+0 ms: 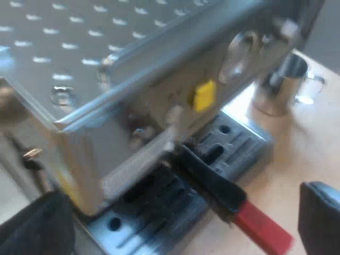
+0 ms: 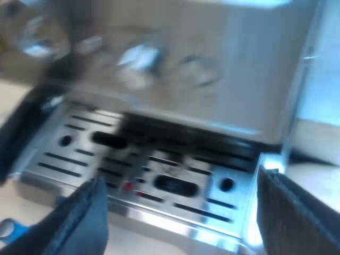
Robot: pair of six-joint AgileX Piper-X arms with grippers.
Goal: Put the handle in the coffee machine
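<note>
Left gripper (image 1: 175,234) hangs open over the front of the espresso machine (image 1: 79,64), its two black fingers (image 1: 321,218) set wide apart and holding nothing. Between them, lower down, lies the holder (image 1: 212,178): its dark handle comes out from under the machine's front and runs slantwise across the drip tray (image 1: 239,138). Its red end (image 1: 263,228) sticks out past the tray's rim over the tabletop (image 1: 313,143). The holder's metal head is hidden beneath the machine, so I cannot tell whether it is locked in. A metal mug (image 1: 279,87) stands upright on the tabletop just beside the tray, near a tabletop edge.

Right gripper (image 2: 191,218) faces the machine's front, low over the same slotted tray. Its fingers (image 2: 85,218) are also spread wide with nothing between them. Something small and blue (image 2: 10,231) lies on the tabletop just outside one finger.
</note>
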